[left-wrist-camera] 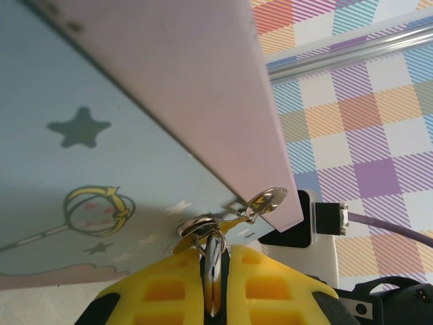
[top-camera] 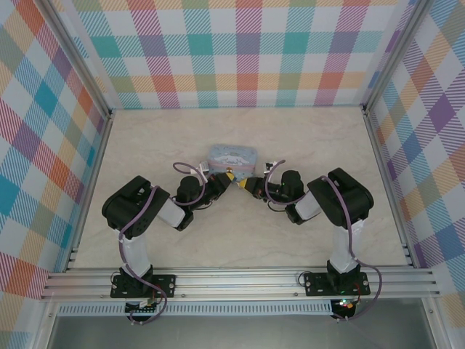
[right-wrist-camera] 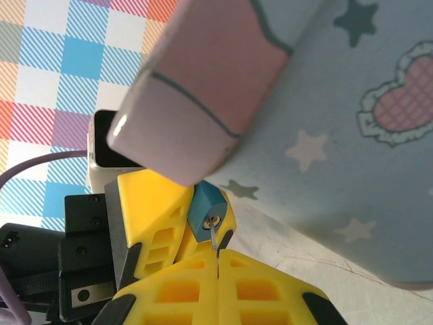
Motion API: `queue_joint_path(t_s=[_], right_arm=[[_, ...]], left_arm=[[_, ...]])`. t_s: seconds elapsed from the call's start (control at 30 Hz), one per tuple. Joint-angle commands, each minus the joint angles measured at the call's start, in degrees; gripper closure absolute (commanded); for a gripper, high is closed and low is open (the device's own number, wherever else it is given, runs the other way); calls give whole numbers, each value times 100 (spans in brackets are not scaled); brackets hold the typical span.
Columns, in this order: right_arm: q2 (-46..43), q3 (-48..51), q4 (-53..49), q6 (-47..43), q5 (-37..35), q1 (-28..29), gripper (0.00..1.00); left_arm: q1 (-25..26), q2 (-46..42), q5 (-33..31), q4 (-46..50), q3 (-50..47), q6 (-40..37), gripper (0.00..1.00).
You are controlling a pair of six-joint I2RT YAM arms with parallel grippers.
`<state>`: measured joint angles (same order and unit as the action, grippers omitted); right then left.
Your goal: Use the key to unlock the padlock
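Checked walls stand around the pale surface, where both arms meet just in front of the tin. The step in hand seems to be putting the key in. Its tip is at the keyhole of the padlock, at the middle of the tin's front. The right claw is closed tight on the key. The left claw is almost closed, pinching silvery metal, probably the padlock. Next comes a straight push in, then a turn
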<state>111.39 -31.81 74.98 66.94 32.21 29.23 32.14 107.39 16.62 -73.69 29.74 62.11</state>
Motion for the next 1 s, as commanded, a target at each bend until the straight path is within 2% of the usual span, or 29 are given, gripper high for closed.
queue_joint_path(t_s=[0.0, 0.33, 0.57, 0.87, 0.97], right_arm=[[-132, -131, 562, 253, 102, 1, 98], [-34, -234, 568, 696, 149, 3, 97], [-118, -365, 557, 499, 266, -83, 97], [-153, -618, 564, 649, 544, -133, 97], [-189, -536, 562, 448, 489, -135, 97]], left_arm=[[108, -245, 579, -277, 49, -145, 100], [117, -502, 535, -295, 101, 169, 100], [125, -587, 710, -270, 150, 402, 100], [125, -687, 804, -278, 102, 311, 100], [123, -663, 765, -278, 111, 352, 100]])
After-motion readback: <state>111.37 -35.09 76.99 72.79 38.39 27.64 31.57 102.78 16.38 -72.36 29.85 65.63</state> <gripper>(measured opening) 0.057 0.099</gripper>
